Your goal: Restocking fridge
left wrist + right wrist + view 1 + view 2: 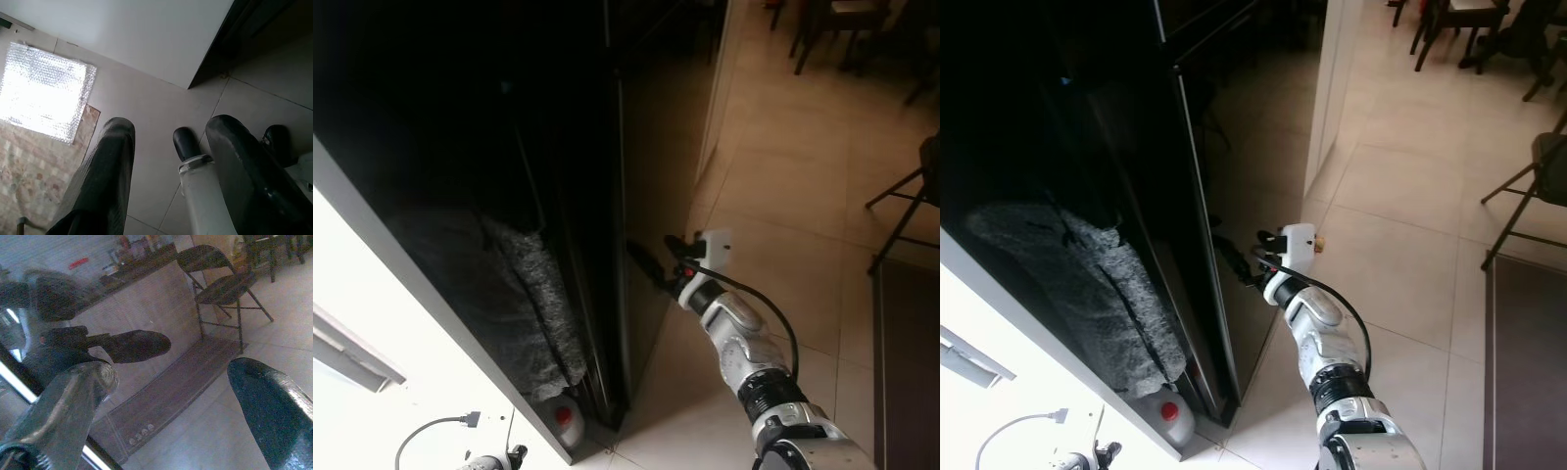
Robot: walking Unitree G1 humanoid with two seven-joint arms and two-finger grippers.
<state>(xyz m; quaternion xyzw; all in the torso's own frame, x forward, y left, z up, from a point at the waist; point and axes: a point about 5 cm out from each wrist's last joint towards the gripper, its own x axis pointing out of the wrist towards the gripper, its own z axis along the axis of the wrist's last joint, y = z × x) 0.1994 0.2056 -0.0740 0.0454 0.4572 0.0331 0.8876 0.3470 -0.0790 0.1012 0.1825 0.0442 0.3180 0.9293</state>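
One right hand (168,396) spread, facing fridge door (1234,196)

A folding chair (1540,181) stands on pale floor tiles (1410,186) beside a dark mat (1528,362); dining chairs (832,29) beyond.

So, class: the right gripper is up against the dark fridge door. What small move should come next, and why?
Probably ease the right gripper toward the edge of the fridge door to get a hold. Its fingers are open and empty, close to the glossy panel, and the door looks shut, so nothing can be restocked yet.
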